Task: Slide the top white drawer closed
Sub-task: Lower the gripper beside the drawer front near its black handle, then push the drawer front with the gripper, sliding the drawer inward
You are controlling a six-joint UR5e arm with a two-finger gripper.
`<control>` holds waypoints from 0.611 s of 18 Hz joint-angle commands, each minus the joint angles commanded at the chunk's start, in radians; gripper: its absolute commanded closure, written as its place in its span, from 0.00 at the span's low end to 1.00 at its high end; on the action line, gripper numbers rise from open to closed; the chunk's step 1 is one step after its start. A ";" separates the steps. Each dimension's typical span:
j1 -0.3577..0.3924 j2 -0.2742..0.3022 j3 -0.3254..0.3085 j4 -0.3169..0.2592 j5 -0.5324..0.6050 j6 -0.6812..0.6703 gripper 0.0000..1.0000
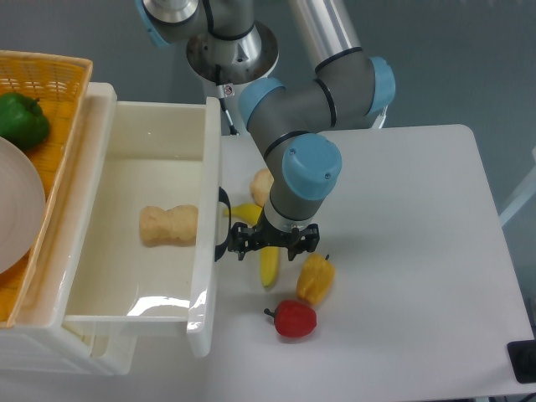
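The top white drawer (117, 180) stands pulled out to the right, with a tan bread piece (168, 225) inside. Its front panel (206, 226) carries a black curved handle (223, 226). My gripper (266, 243) hangs just right of that handle, low over the yellow banana (264, 251), its left side touching or almost touching the handle. Nothing sits between its black fingers; the view from above does not show whether they are open or shut.
A bread roll (262, 184), a yellow pepper (314, 278) and a red pepper (293, 319) lie on the table right of the drawer. A yellow woven basket (50, 92) with a green pepper (21, 119) and a plate sits on the cabinet's left. A lower drawer front (100, 356) shows beneath.
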 joint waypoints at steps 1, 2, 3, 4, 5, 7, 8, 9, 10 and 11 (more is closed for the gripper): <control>0.000 0.002 0.000 0.002 -0.002 0.000 0.00; 0.000 0.005 0.000 0.002 -0.003 0.000 0.00; 0.000 0.005 0.000 0.000 -0.008 0.000 0.00; -0.005 0.005 0.000 0.000 -0.008 -0.002 0.00; -0.012 0.005 0.000 0.000 -0.008 -0.009 0.00; -0.015 0.005 0.002 0.002 -0.008 -0.018 0.00; -0.017 0.005 0.002 0.002 -0.008 -0.018 0.00; -0.018 0.005 0.002 0.002 -0.008 -0.020 0.00; -0.024 0.006 0.003 0.002 -0.008 -0.021 0.00; -0.026 0.006 0.003 0.002 -0.008 -0.026 0.00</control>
